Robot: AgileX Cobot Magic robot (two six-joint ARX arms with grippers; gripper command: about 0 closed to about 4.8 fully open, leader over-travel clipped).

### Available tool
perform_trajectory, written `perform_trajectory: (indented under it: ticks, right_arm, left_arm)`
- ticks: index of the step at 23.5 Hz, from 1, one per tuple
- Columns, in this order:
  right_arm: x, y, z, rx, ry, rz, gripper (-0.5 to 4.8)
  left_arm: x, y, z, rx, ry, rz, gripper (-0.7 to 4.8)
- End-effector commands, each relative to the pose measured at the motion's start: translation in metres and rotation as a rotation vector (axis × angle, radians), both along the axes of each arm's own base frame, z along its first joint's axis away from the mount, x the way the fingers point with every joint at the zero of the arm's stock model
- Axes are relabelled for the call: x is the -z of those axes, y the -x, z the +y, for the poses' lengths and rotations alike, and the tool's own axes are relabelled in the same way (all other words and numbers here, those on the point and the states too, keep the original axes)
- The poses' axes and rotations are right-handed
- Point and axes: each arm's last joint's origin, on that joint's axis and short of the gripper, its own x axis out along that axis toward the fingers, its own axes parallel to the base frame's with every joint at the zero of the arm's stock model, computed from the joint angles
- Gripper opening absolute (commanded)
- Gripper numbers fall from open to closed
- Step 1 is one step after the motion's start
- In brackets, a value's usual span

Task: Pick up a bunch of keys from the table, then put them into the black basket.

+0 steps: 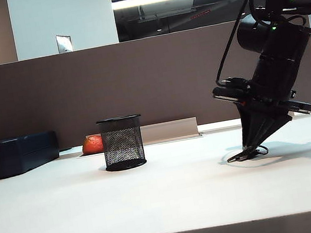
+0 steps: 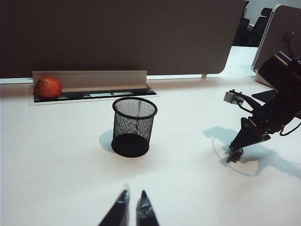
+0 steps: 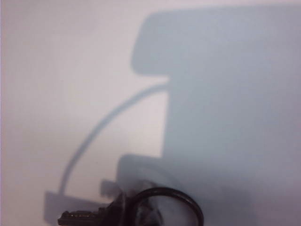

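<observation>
Your table (image 1: pixel 128 205) is wide and white, with a brown partition behind it and a dark blue-black case (image 1: pixel 13 155) at its far left. The right arm leans down steeply from the upper right, and it is the one working; the left arm is held back near the front edge. Left of centre stands the black basket (image 1: pixel 122 143), upright, mouth open to the top, with an orange fruit (image 1: pixel 92 144) just behind it. Your right gripper (image 1: pixel 250 151) is down at the tabletop with its jaws drawn nearly together on the bunch of keys (image 1: pixel 246 154), which lies flat on the surface, its ring (image 3: pixel 165 207) and a key blade visible in the right wrist view. The left gripper (image 2: pixel 131 203) shows its fingertips a narrow gap apart, holding nothing. What matters next: the basket sits well apart from the keys, off to the left in the exterior view, so you would lift first, then carry leftward above the rim.
</observation>
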Motion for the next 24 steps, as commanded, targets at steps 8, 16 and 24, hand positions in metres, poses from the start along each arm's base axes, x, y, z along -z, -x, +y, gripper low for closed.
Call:
perform_trajectory:
  ticks: [8,16,24]
  right_arm:
    - [-0.005,0.000,0.000,0.008,0.030,0.012,-0.09]
    - [-0.059,-0.015,0.005,-0.012,-0.007,-0.066,-0.09]
    - [-0.113,-0.009,0.009,-0.052,-0.091,-0.199,-0.09]
  left_arm:
    - [-0.003,0.000,0.000,-0.003,0.002,-0.015,0.30]
    - [-0.003,0.000,0.000,-0.003,0.002,-0.015,0.30]
    - [-0.002,0.000,0.000,-0.003,0.002,-0.015,0.30]
